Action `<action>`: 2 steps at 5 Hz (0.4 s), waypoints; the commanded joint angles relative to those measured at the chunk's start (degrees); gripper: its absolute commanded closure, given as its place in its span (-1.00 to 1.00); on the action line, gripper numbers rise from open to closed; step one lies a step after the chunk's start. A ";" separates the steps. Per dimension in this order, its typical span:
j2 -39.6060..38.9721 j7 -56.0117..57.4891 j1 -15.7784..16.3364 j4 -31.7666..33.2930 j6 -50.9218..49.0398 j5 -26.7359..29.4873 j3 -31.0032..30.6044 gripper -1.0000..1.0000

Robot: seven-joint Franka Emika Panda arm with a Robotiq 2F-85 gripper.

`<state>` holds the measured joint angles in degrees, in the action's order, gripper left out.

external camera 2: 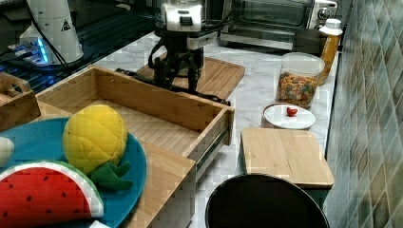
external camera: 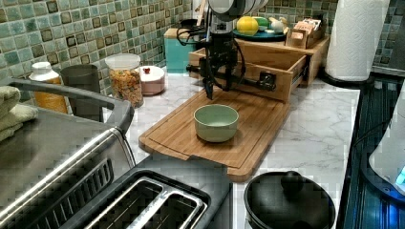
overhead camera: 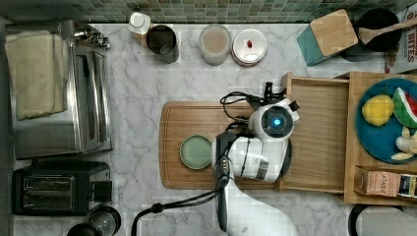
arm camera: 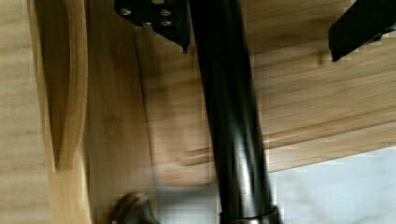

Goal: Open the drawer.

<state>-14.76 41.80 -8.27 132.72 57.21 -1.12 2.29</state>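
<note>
The drawer [overhead camera: 319, 137] is a shallow light-bamboo tray pulled well out of its wooden unit, and it is empty inside [external camera 2: 142, 124]. A long black bar handle [external camera: 248, 82] [external camera 2: 209, 98] runs across its front. My gripper [external camera: 218, 88] [external camera 2: 178, 80] points down at that front and straddles the bar. In the wrist view the bar [arm camera: 229, 116] runs between my two black fingers [arm camera: 159, 18], one close beside it and the other well apart, so the gripper [arm camera: 259, 25] is open. From above, the white wrist [overhead camera: 275, 123] hides the fingertips.
A grooved cutting board [overhead camera: 196, 118] with a green bowl [overhead camera: 195, 152] [external camera: 216, 122] lies right in front of the drawer. Jars [overhead camera: 215, 44] line the tiled wall. A toaster oven [overhead camera: 59, 93] and a toaster [overhead camera: 54, 189] stand at the top view's left. Plush fruit on a blue plate [overhead camera: 378, 137] sits on the drawer unit.
</note>
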 commanded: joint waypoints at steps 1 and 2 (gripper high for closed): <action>6.17 -8.22 8.74 -2.90 -3.94 4.32 -9.66 -1.00; 6.16 -8.24 8.69 -2.90 -3.93 4.31 -9.71 -1.00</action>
<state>-13.59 38.36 -7.73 133.50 56.65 0.59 0.69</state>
